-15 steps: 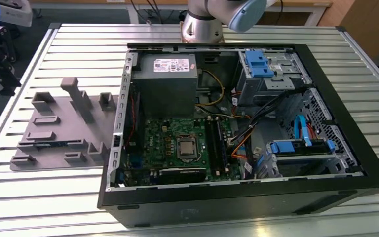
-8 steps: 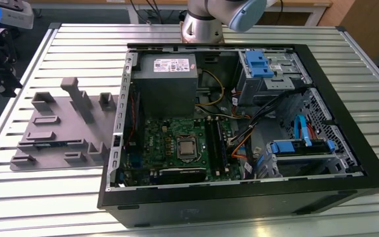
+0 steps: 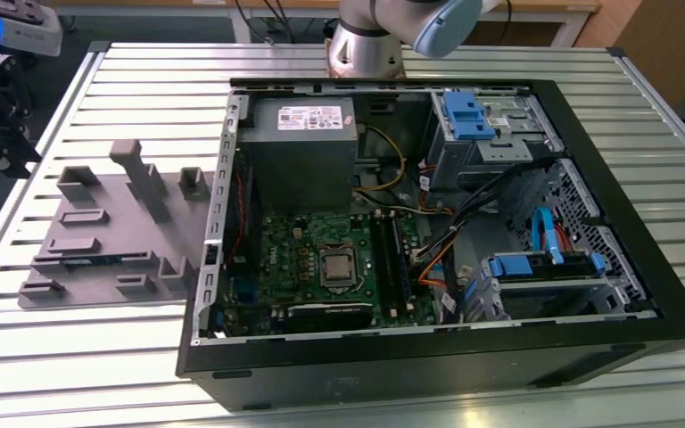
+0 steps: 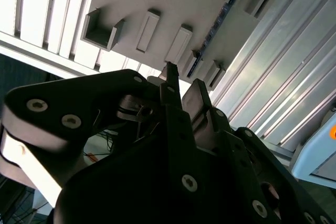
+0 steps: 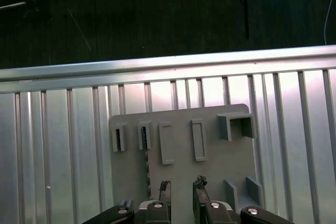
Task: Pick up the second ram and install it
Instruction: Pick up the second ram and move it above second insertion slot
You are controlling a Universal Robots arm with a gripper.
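- Black gripper (image 5: 181, 184) is hovering, pointing down over the gray plastic holder tray (image 5: 215, 161), near its slotted slim blue ram stick (image 4: 215, 27).
- Fingers (image 5: 164, 187) are standing slightly apart, gripping nothing.

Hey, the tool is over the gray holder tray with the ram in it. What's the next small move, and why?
Probably a slight sideways shift of the tool toward the second ram. In the first wrist view the open fingers hang above the gray holder tray, and the ram stands on edge in its slot just outside one finger, not between them.
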